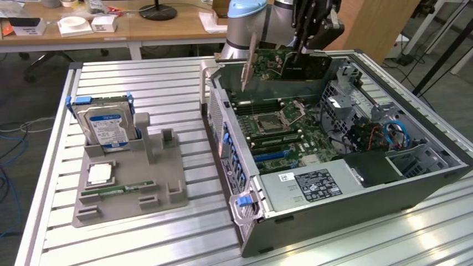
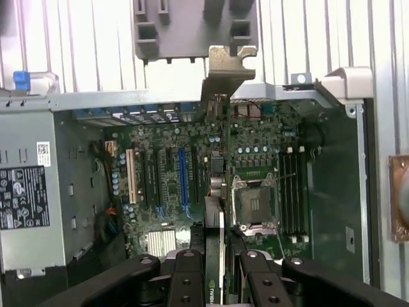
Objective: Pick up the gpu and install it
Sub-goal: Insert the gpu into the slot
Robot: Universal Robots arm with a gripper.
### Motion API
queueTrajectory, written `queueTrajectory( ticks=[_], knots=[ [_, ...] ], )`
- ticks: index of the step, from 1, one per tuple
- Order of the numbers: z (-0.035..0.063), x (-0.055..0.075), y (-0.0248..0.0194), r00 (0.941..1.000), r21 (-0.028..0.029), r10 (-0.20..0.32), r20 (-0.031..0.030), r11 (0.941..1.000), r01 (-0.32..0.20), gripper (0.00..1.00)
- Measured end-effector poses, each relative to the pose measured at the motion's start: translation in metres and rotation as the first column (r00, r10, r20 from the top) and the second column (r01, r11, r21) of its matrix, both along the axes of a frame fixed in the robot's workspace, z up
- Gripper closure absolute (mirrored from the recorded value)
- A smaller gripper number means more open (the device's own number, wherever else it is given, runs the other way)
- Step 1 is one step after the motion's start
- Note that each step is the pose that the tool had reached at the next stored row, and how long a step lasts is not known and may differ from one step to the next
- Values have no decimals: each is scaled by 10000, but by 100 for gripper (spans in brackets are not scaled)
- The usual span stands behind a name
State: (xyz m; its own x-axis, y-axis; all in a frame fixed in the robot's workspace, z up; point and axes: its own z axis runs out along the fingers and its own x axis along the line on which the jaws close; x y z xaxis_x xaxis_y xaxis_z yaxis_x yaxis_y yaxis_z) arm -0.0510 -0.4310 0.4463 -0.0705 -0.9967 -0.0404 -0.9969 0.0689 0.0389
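jaws clamped on gpu (image 1: 284,65) | flat green board, silver bracket | held edge-up above open pc case (image 1: 414,166)

The bench (image 1: 148,75) is a surface of ribbed aluminium slats that catch pale, even light with soft glare along the near edge. Beyond its far edge stands a wooden desk (image 1: 148,30) carrying small white boxes (image 1: 80,25) and a black round lamp base (image 1: 158,11). A wooden panel (image 1: 369,25) rises behind the far corner on the exterior view's right. The floor (image 1: 30,100) is grey, with blue cables (image 1: 11,145) trailing across it off the bench's edge on the exterior view's left, and a chair's wheeled base (image 1: 44,58) sits under the desk.
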Motion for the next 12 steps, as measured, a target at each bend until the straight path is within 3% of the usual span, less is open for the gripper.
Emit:
queueTrajectory(
  ticks=[6,12],
  knots=[
    [-17,6,0,9957,-1,924,1,9957,-924,74],
    [-37,14,0,9847,-1,1740,1,9847,-1740,74]
  ],
)
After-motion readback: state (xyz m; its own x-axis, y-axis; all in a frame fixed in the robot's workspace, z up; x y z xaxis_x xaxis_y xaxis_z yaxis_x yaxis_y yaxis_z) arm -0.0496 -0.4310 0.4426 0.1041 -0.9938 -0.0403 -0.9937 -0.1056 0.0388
